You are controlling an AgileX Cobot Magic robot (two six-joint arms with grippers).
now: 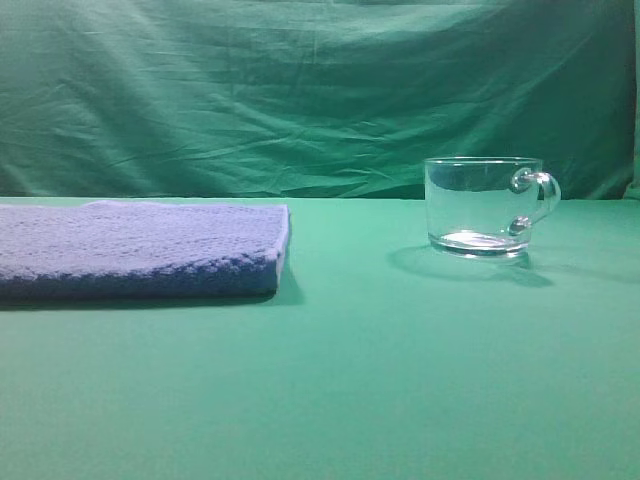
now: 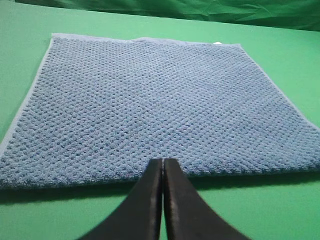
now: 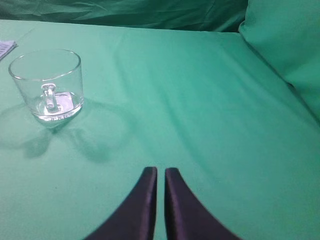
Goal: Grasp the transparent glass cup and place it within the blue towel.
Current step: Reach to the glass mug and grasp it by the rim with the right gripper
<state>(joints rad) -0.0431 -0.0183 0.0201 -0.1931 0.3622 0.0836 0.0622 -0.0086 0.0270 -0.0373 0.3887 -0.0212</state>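
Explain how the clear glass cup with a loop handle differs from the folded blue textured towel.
The clear glass cup is transparent and stands upright; the folded blue towel is opaque and lies flat. The cup is smooth and narrow, the towel nubby and far wider. The cup sits on the right, the towel on the left. Both rest untouched on the green cloth.

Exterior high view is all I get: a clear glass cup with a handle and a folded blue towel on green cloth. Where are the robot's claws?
Observer: Out of your frame. The right claw hangs over bare green cloth, nearly shut and holding nothing.
Operator: Can it see the cup?
Observer: Yes, the clear glass cup stands upright ahead of it and off to its left, untouched, handle facing the camera.
Operator: And the other claw?
Observer: The left claw is shut and empty, its tips just short of the folded blue towel's near edge.
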